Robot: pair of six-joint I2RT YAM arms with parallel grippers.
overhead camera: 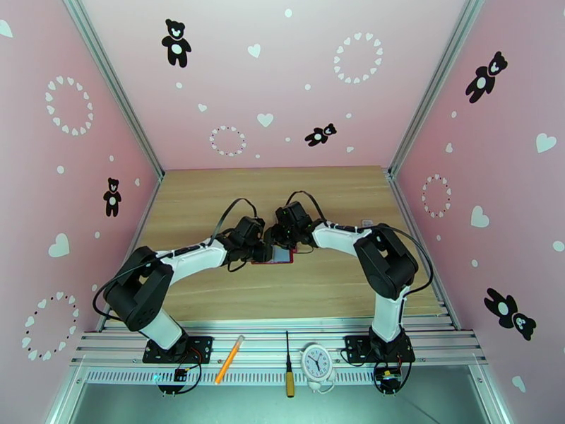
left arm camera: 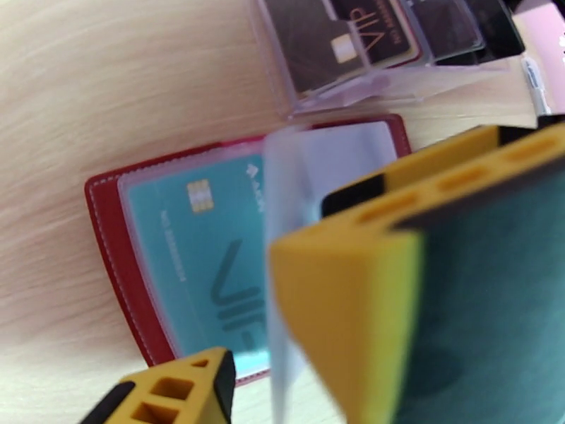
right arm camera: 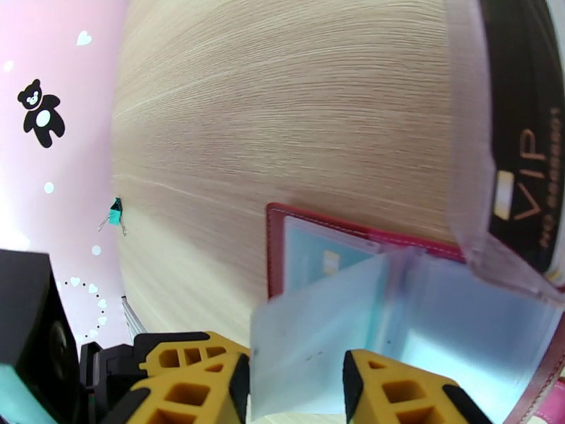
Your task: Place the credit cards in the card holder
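The card holder (overhead camera: 262, 263) lies open at the table's middle, dark red, with both grippers over it. In the left wrist view the card holder (left arm camera: 106, 227) has a teal credit card (left arm camera: 205, 263) inside a clear pocket. One clear pocket leaf (left arm camera: 282, 206) stands upright against the big yellow finger. My left gripper (left arm camera: 261, 305) is open, its fingers apart above the wallet. My right gripper (right arm camera: 296, 362) is open too, with a clear leaf (right arm camera: 318, 312) lying in the gap between its fingers. Dark brown cards (left arm camera: 367, 30) sit in a clear stand just beyond the wallet.
The clear slotted stand (right arm camera: 473, 171) rises right beside the wallet's far edge. A small teal clip (right arm camera: 114, 212) lies near the pink wall. An orange pencil (overhead camera: 229, 358), a screwdriver (overhead camera: 288, 369) and a small clock (overhead camera: 316, 362) rest on the near rail.
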